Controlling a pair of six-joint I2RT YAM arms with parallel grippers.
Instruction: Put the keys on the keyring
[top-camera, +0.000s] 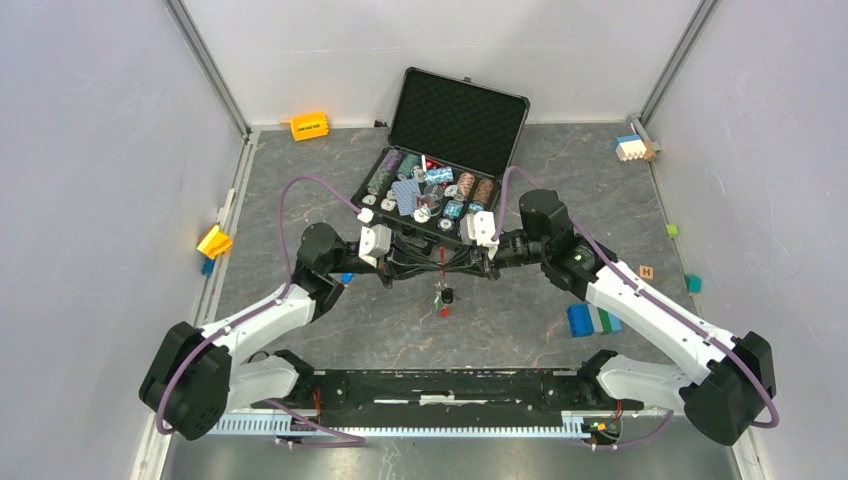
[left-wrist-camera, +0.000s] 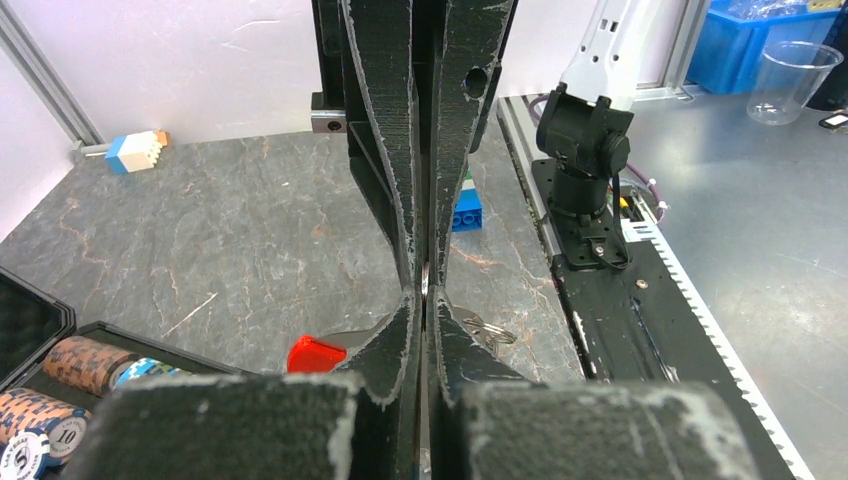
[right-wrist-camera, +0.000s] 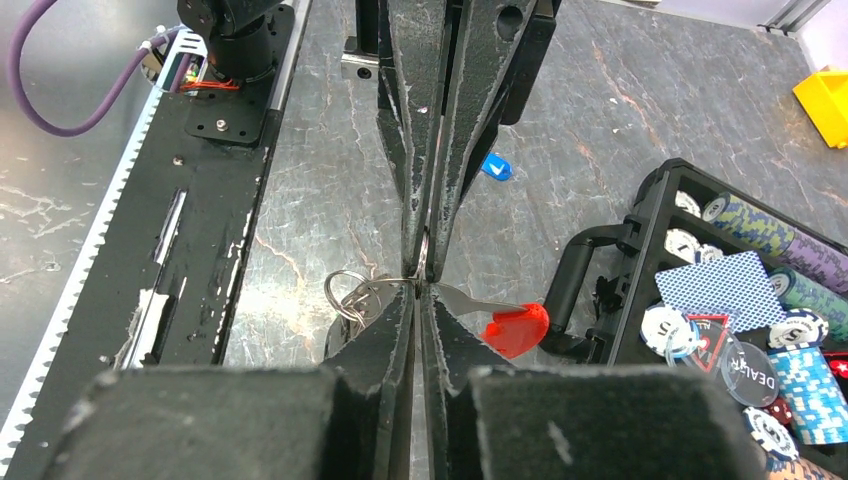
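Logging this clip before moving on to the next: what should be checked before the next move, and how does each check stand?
1. Left gripper shut: ok, jaws pressed together.
2. Right gripper shut: ok, jaws meet at the tips.
3. Keyring located: ok, its metal ring shows right beside the right gripper's tips.
4. Red-capped key threaded on that ring: cannot tell. Its shaft runs in to the closed jaws, which hide the join.
5. What each gripper pinches: cannot tell, the contact point is hidden.
6. All keys on the ring: not ok, a blue-capped key lies alone on the table.
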